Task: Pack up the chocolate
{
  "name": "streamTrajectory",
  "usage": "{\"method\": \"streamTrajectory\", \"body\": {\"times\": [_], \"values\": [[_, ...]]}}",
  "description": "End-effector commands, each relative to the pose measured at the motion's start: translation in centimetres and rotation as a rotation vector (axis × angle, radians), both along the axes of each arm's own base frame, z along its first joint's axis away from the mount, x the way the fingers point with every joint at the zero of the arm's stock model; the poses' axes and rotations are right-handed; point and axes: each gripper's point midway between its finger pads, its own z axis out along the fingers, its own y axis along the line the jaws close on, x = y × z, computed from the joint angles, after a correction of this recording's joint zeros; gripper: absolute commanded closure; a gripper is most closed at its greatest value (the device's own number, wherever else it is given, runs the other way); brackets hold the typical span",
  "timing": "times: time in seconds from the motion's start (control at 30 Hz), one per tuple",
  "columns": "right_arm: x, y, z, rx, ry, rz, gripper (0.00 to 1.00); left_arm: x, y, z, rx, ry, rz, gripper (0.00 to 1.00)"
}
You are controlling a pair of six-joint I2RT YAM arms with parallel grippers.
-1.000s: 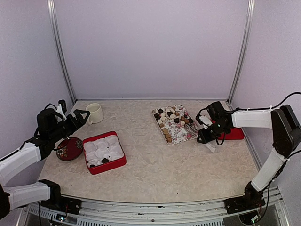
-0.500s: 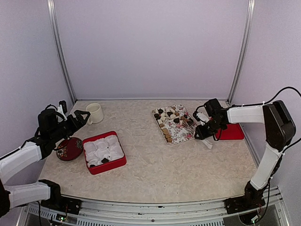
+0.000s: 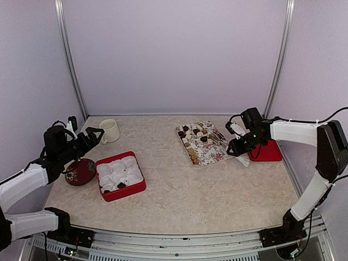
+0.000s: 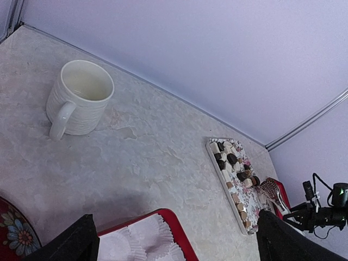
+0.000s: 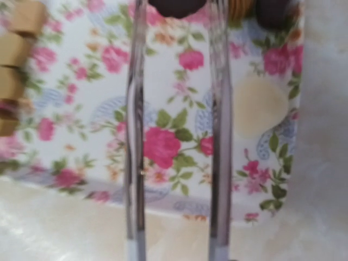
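Observation:
The chocolate (image 3: 196,134) lies as several dark, tan and cream pieces on a floral tray (image 3: 208,155) at the back centre. My right gripper (image 3: 240,145) is shut on a pair of metal tongs (image 3: 220,140) that reach over the tray's right edge. In the right wrist view the two tong arms (image 5: 135,136) straddle a dark chocolate piece (image 5: 176,5) at their tips; my own fingers are hidden there. My left gripper (image 3: 97,134) hangs open and empty at the far left, near the red box (image 3: 126,192). The box holds white paper cups and two dark pieces (image 3: 121,185).
A white mug (image 3: 109,130) stands at the back left. A dark red oval dish (image 3: 80,172) lies left of the box. A flat red lid (image 3: 267,154) sits under the right arm by the right wall. Bare tabletop stretches between box and tray.
The right gripper has shifted slightly up with the tongs, whose arms have squeezed closer together. The left arm has not moved.

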Motion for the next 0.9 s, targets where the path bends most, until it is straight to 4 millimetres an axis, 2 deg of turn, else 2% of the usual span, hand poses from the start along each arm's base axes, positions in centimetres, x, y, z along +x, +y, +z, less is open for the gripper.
{"method": "streamTrajectory", "body": {"times": [0.0, 0.13, 0.23, 0.47, 0.6, 0.7, 0.87], "values": [[-0.5, 0.5, 3.9, 0.057, -0.061, 0.044, 0.72, 0.3, 0.2, 1.2, 0.004, -0.038, 0.004, 0.01], [-1.4, 2.7, 5.8, 0.084, -0.084, 0.135, 0.72, 0.2, 0.2, 1.4, 0.006, -0.042, 0.003, 0.01], [-2.2, 5.2, 7.2, 0.084, -0.091, 0.216, 0.72, 0.1, 0.3, 1.5, 0.004, -0.045, 0.005, 0.01], [-5.3, 13.3, 10.4, 0.135, -0.117, 0.457, 0.73, -0.4, 0.2, 1.5, 0.002, -0.047, -0.001, 0.01], [-7.6, 17.7, 10.4, 0.156, -0.097, 0.577, 0.73, -0.4, 0.3, 1.6, 0.007, -0.043, 0.001, 0.01], [-9.5, 20.5, 9.6, 0.151, -0.071, 0.661, 0.73, -0.4, 0.2, 1.6, 0.007, -0.043, -0.003, 0.01], [-12.1, 24.2, 8.2, 0.116, -0.043, 0.771, 0.73, -0.5, 0.2, 1.5, 0.011, -0.041, -0.005, 0.01]]}}
